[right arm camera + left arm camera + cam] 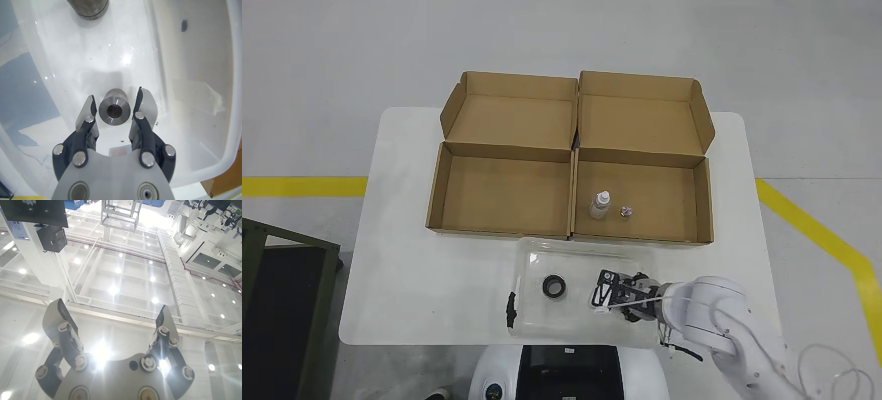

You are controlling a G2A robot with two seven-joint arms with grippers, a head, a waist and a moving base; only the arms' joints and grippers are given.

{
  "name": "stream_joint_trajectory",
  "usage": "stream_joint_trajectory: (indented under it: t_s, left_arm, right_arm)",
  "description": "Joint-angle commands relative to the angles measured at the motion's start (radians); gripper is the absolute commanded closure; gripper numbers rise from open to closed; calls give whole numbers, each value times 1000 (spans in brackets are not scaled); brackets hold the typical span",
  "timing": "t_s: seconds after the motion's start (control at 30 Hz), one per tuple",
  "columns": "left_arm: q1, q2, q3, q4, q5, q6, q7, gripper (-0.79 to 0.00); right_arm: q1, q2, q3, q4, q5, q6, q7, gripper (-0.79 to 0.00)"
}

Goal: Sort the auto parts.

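Steel bushing lies in the clear bin between the spread fingers of the right tool, ungripped; the left tool is also released.

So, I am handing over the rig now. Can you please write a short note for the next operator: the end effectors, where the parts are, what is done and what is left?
The left end effector is open, holds nothing and points up at the ceiling.
The right end effector is open, down in the clear bin, jaws either side of the metal sleeve, not yet shut on it.
The black ring is also in the bin. A clear part and a small brown part lie in the right cardboard box.
Done: two parts boxed.
Left: grasp the sleeve, box it, then probably the ring.
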Motion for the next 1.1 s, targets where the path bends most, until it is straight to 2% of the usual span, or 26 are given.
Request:
stream_joint_trajectory:
  t_s: [0.0,0.07,0.17,0.2,0.23,0.27,0.6,0.87,1.07]
  left_arm:
    - [0,0,0,0,0,0,0,-785]
    - [0,0,0,0,0,0,0,-785]
    - [0,0,0,0,0,0,0,-785]
    - [0,0,0,0,0,0,0,-785]
    - [0,0,0,0,0,0,0,-785]
    - [0,0,0,0,0,0,0,-785]
    - [0,0,0,0,0,0,0,-785]
    - [0,0,0,0,0,0,0,-785]
    - [0,0,0,0,0,0,0,-785]
  right_arm:
    - [3,0,-8,0,-6,5,8,-360]
    - [5,0,-11,2,-2,12,6,-314]
    - [6,0,-15,-8,-3,17,10,-139]
    - [7,0,-17,-10,-3,17,12,-105]
    - [7,1,-18,-14,-4,19,11,-22]
    - [8,1,-19,-16,-4,20,12,0]
    - [9,0,-23,-48,40,38,-50,0]
    - [17,-6,-28,-49,161,33,-208,0]
    - [35,-10,-38,-69,193,37,-269,0]
